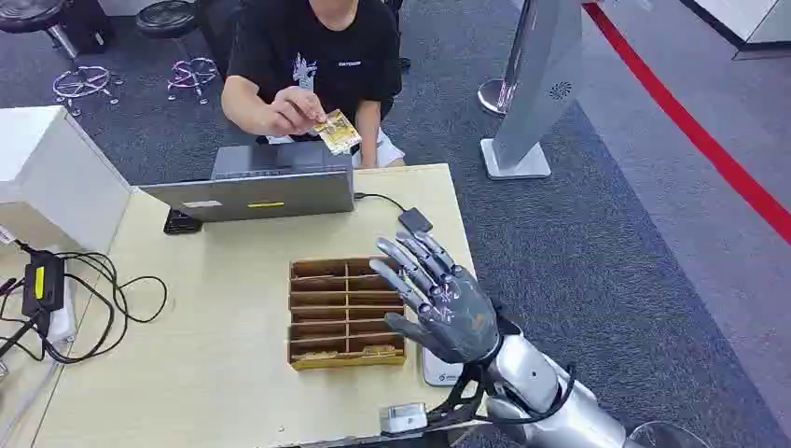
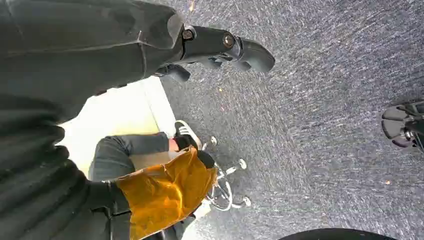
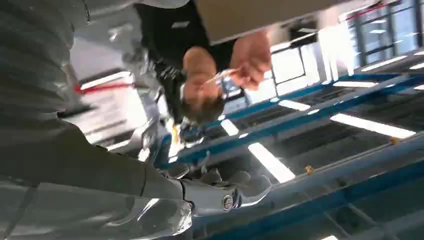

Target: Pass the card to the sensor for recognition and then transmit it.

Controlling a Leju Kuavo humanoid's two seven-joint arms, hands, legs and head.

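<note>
The right hand (image 1: 446,303) hovers spread and empty over the table (image 1: 215,345); the person's card (image 1: 337,131) stays well apart; a mistimed handover could drop it; the left hand (image 2: 220,47) looks empty.

The head view looks forward and down from high on the robot over the pale wooden table (image 1: 224,355). The left wrist view hangs low, facing the speckled dark grey carpet (image 2: 320,125). The right wrist view is turned upside down, tilted toward ceiling lights. It shares with the head view the seated person in a black T-shirt (image 1: 312,47) (image 3: 172,55).
</note>
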